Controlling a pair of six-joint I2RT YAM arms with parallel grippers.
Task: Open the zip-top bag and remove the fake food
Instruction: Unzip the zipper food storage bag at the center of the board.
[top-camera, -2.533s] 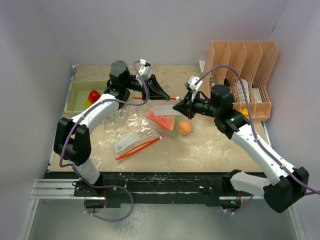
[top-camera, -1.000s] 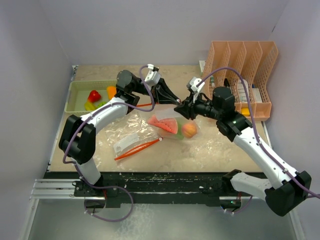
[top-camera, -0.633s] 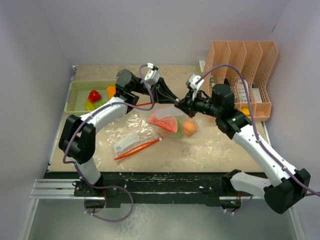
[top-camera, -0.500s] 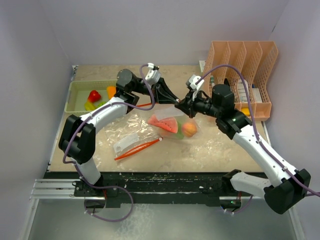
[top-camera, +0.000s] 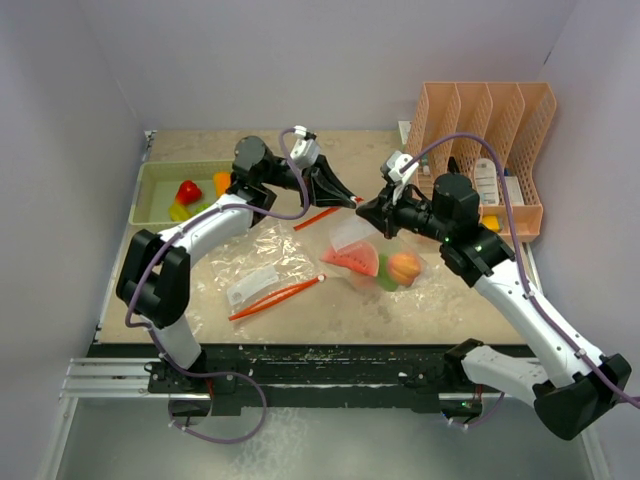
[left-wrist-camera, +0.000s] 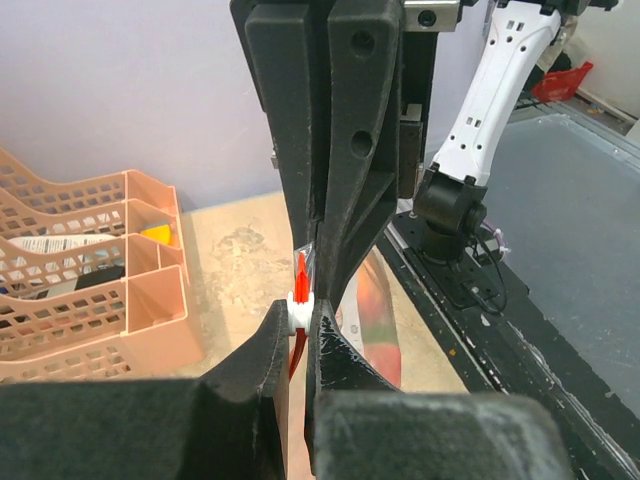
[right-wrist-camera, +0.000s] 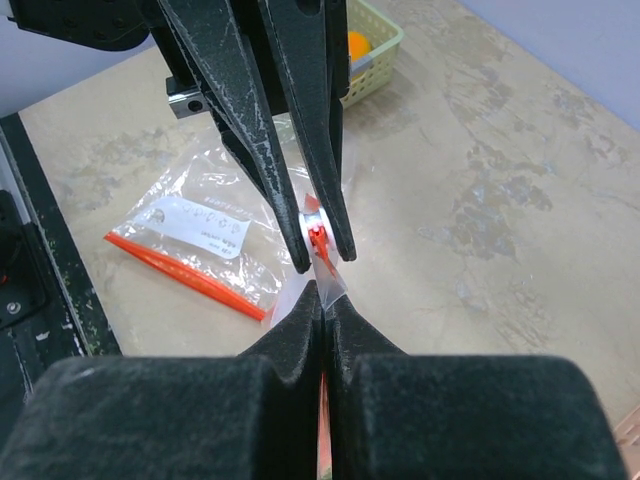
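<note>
While the bin (top-camera: 150, 180) at far left holds a red piece (top-camera: 187, 190) and an orange piece (top-camera: 222, 184) just as before, all the change is at mid-table. The spare bag (top-camera: 262, 275) lies flat toward the front and has not moved.

Left gripper (top-camera: 351, 199): pressed together on the white slider (left-wrist-camera: 298, 300), in much the same spot as half a second ago. The red zip strip (top-camera: 318, 217) now shows as a slanted line trailing down-left from it. Earlier it barely showed.

Right gripper (top-camera: 366, 211): went shut within the last second. It now pinches the clear film of the bag (top-camera: 350, 235) at its top edge, just beside the slider. In the wrist views its tips almost meet the left's. The arm has since barely moved.

The bag has shifted more. Melon slice (top-camera: 353, 262), green piece (top-camera: 385, 277) and peach (top-camera: 404, 267), all inside, now sit further right and nearer the front than they did.

The rack (top-camera: 487, 140) at far right is unchanged.

Reading: pinching the film beside the held slider looks like the zip being run open. How far the mouth gapes cannot be told. These three pieces are still bagged, so their removal has not begun.
</note>
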